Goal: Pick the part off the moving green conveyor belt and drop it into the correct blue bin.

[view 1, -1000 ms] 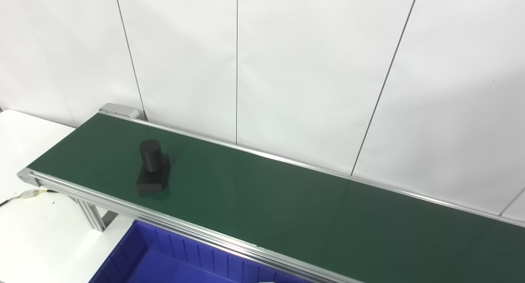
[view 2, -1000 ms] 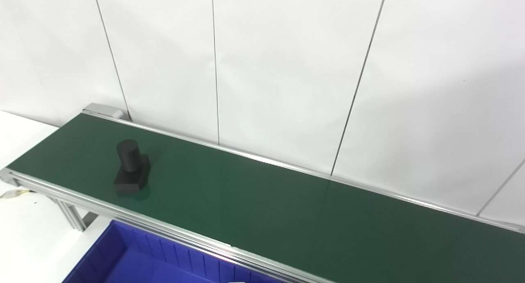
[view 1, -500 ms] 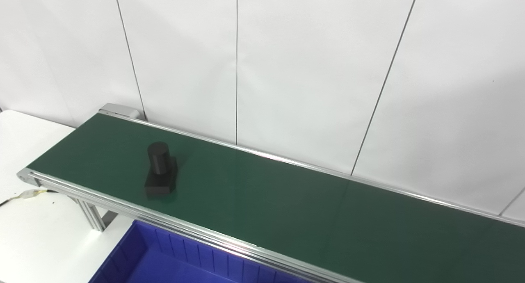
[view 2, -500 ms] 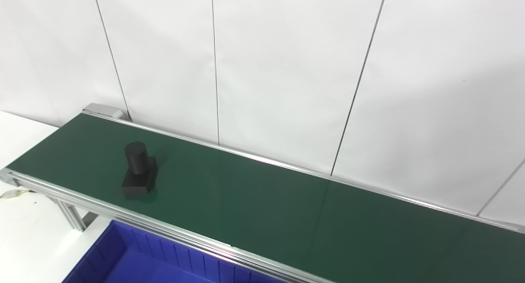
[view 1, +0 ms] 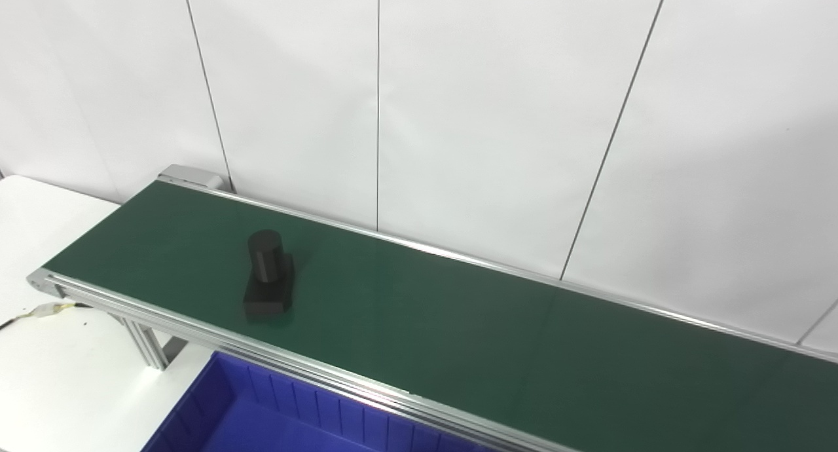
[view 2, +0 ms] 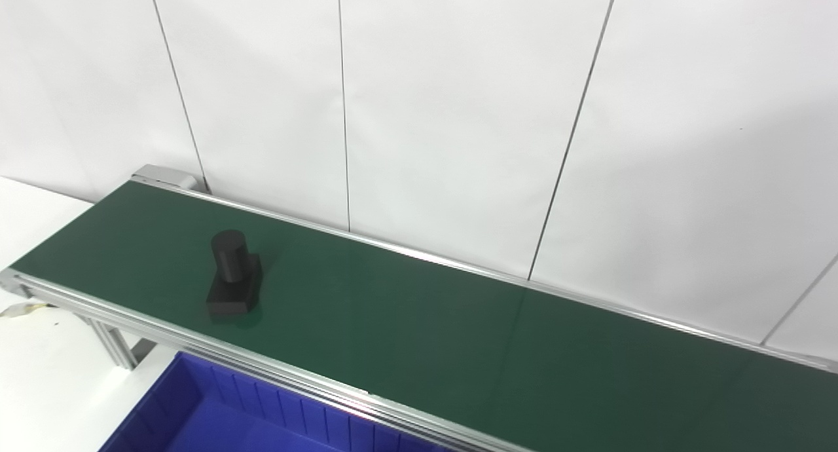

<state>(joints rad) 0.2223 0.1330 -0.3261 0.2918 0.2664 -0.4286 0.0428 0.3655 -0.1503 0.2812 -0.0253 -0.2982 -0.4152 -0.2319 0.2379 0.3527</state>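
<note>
A black part (view 1: 268, 276), a short upright cylinder on a flat block base, rides on the green conveyor belt (view 1: 458, 321) near its left end; the right eye view shows the same black part (view 2: 234, 283). The belt runs from the upper left down to the lower right. A blue bin (view 1: 262, 419) sits below the belt's near rail at the bottom left, only its upper part in the picture. Neither of my hands is in view.
A white panelled wall (view 1: 458, 111) stands right behind the belt. A white tabletop (view 1: 46, 367) lies under the belt's left end, with a small cable connector (view 1: 49, 310) beside the aluminium leg (view 1: 147, 347).
The black part has travelled a little to the right along the belt. The cameras and everything else are unchanged.
</note>
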